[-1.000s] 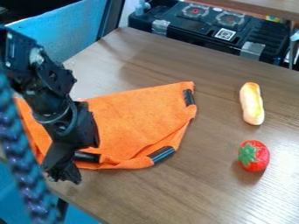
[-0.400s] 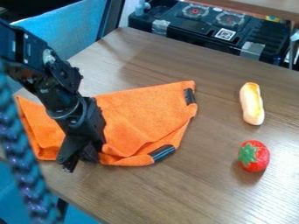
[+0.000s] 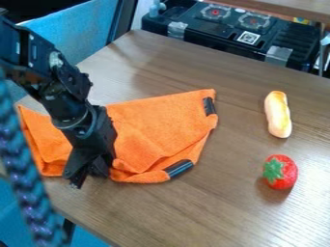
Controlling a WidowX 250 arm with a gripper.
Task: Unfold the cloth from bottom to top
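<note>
Well, the black case (image 3: 216, 34) bears a QR label (image 3: 248, 37); can't tell if the jaws (image 3: 88, 177) grip orange cloth (image 3: 161, 123).

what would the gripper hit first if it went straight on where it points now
Probably the orange cloth at its lower edge, or the table beside it; whether the gripper already touches either is unclear.

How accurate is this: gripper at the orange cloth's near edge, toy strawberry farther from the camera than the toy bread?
One slip: the camera view shows the toy strawberry nearer the camera than the toy bread, not farther. The gripper is indeed at the near edge of the orange cloth.
</note>
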